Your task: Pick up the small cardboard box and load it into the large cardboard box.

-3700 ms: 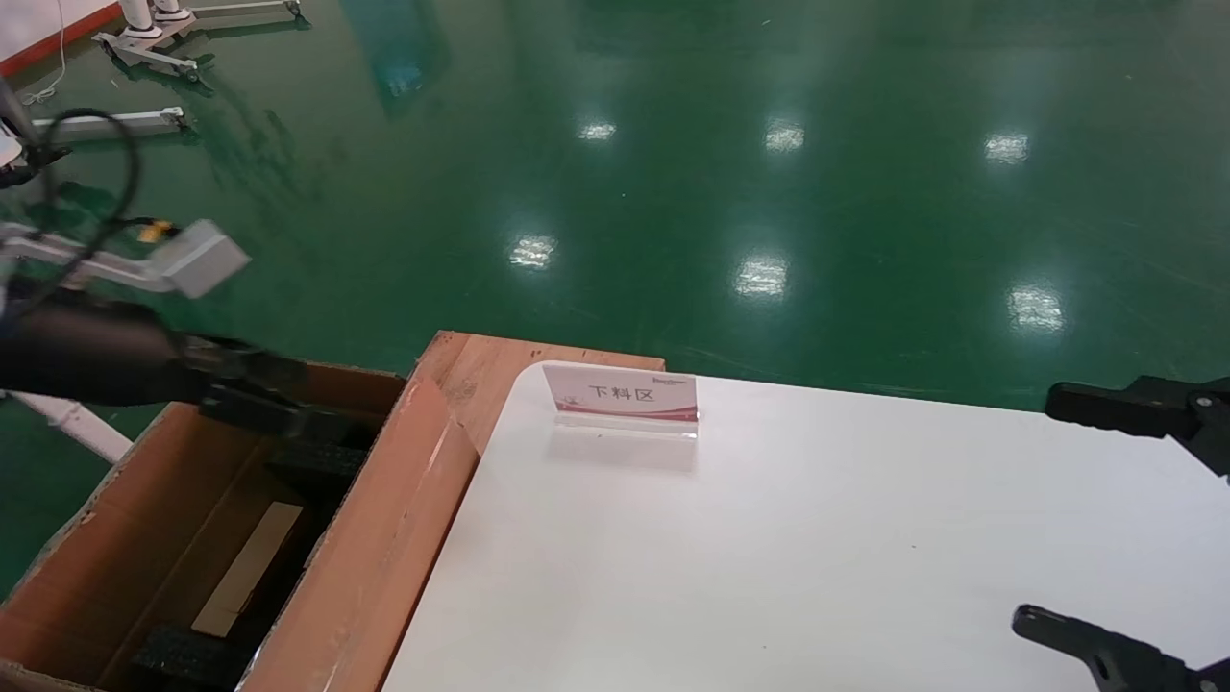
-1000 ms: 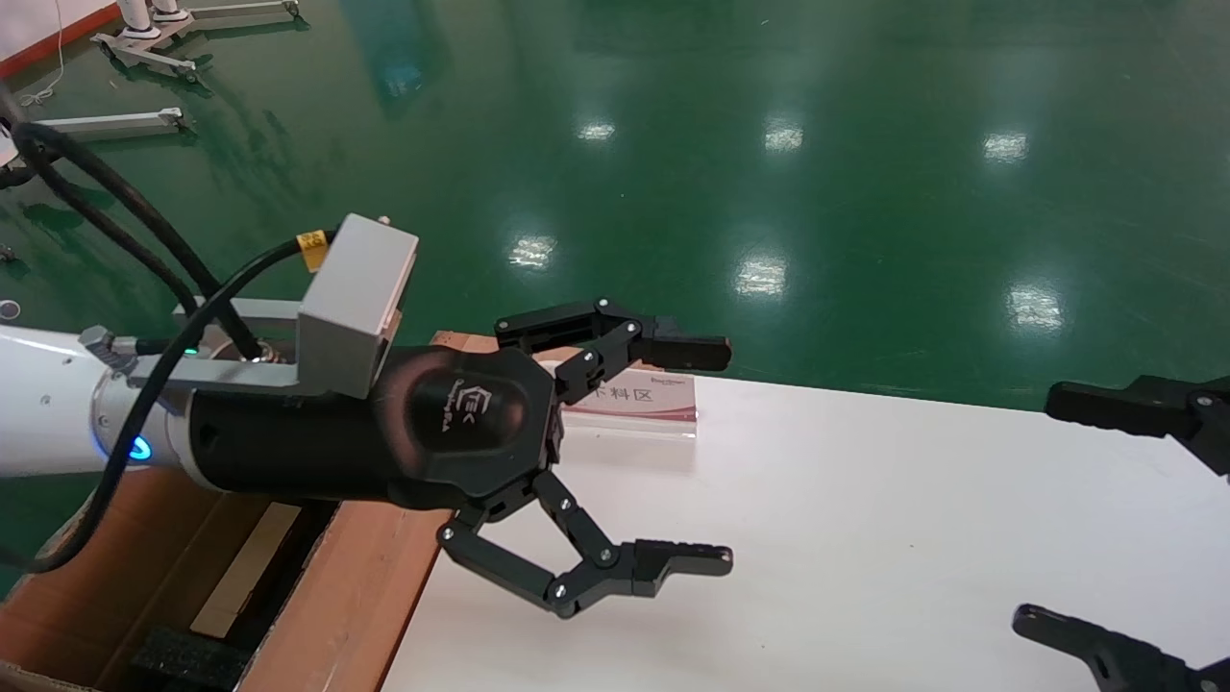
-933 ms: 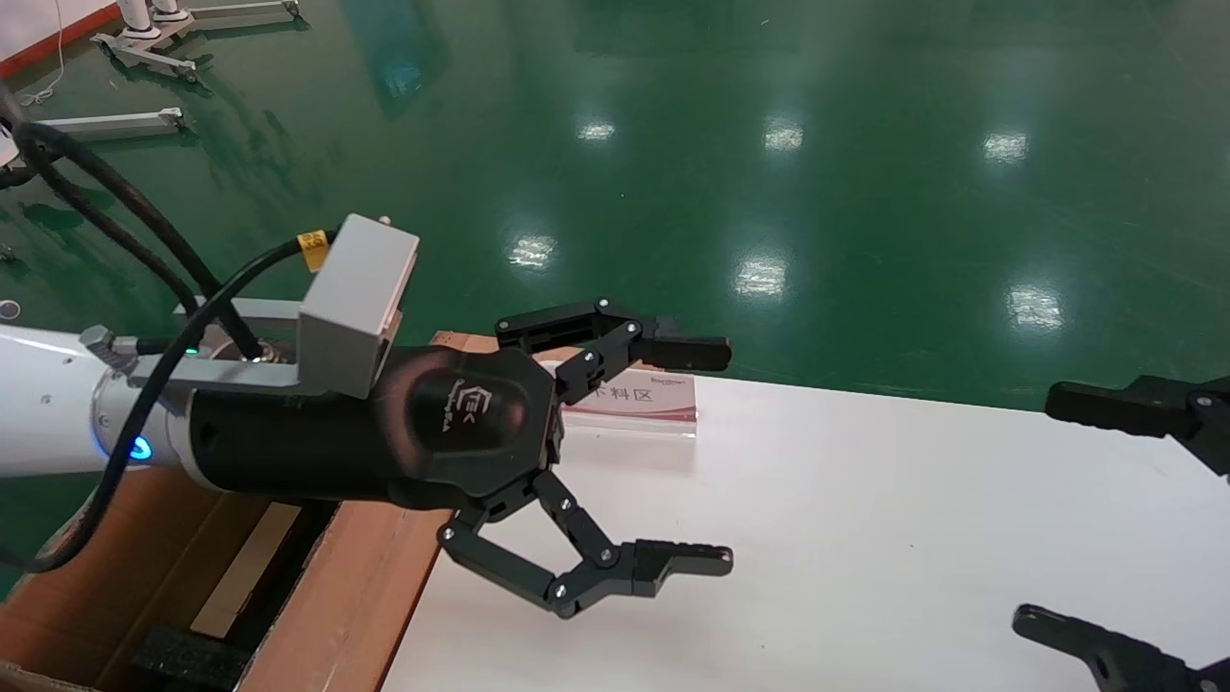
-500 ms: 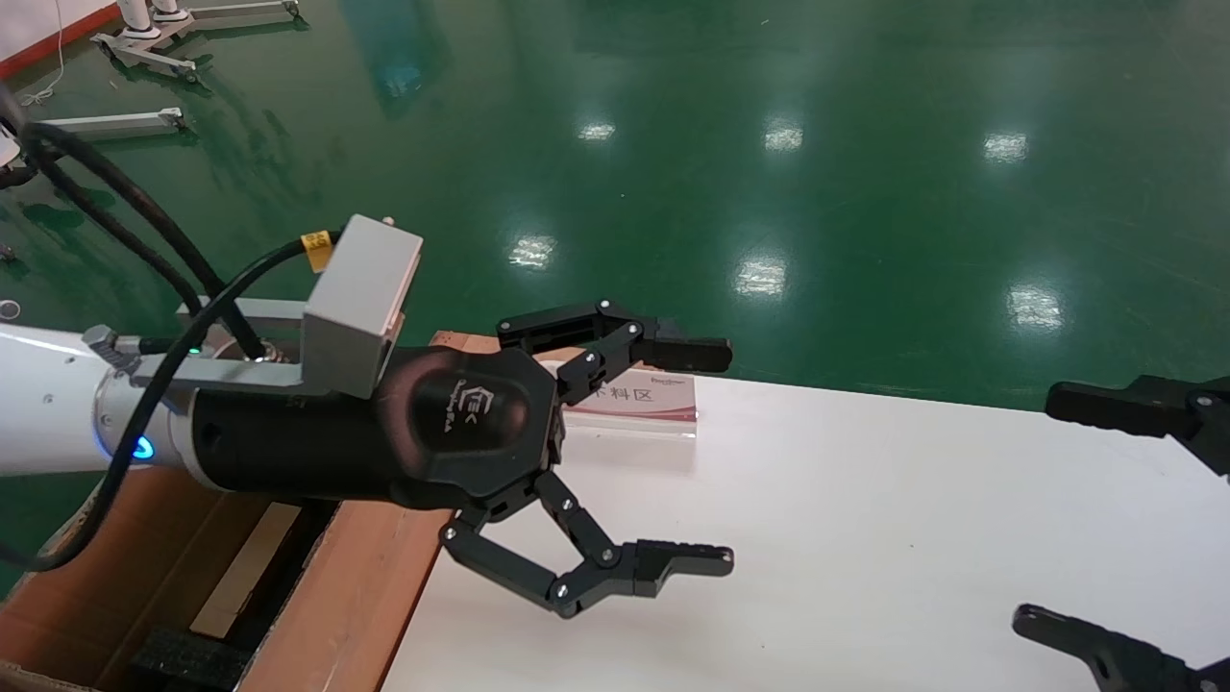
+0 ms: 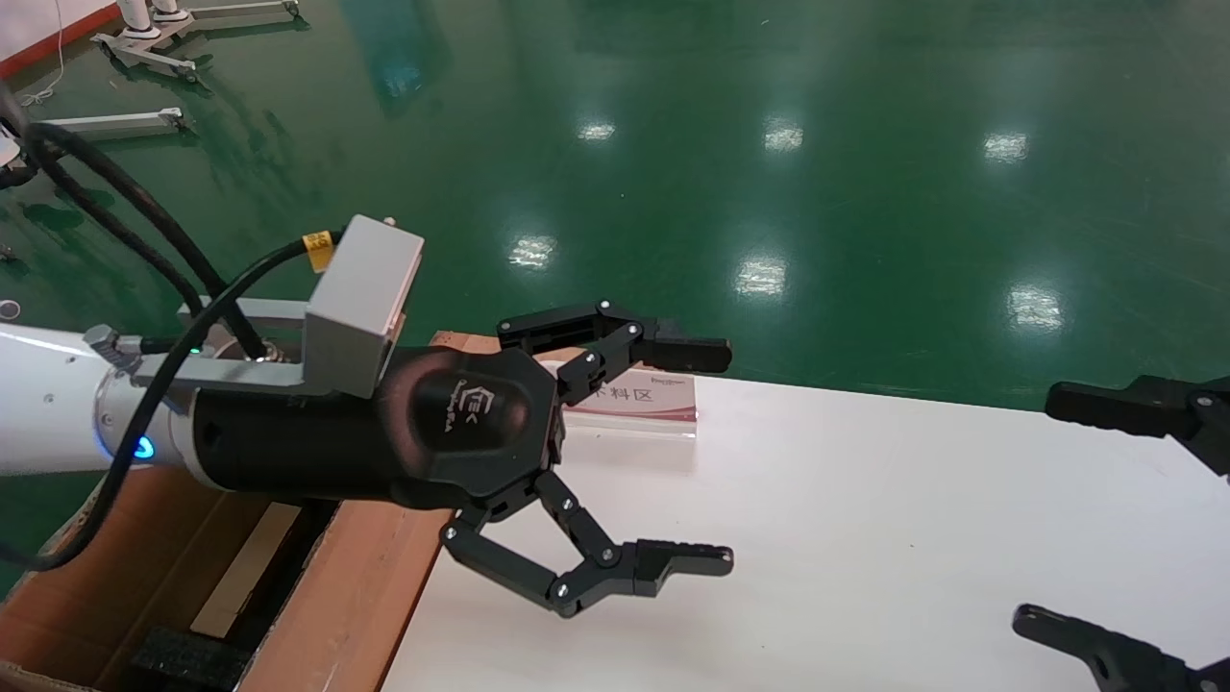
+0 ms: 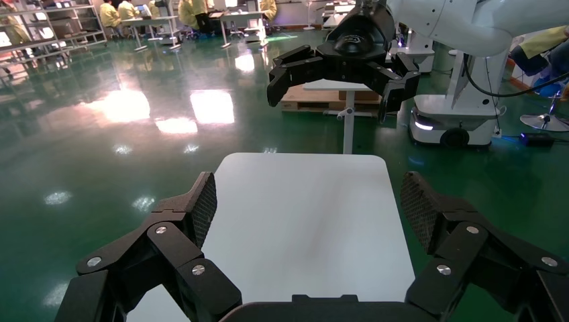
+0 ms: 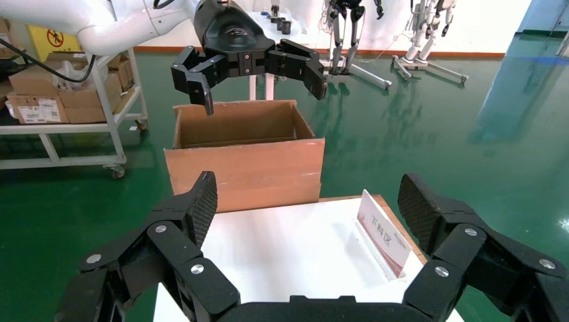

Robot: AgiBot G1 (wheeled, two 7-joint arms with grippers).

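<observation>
2 end effectors, left (image 5: pixel 673 457) and right (image 5: pixel 1086 519), gape wide and empty over your desk (image 5: pixel 865 538); inside the large cardboard box (image 5: pixel 365 567) a tan piece shows, so loading looks done.

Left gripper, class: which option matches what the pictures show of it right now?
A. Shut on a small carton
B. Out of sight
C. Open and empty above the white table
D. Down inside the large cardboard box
C: the left gripper is spread wide with nothing between its fingers, over the white table beside the large cardboard box.
</observation>
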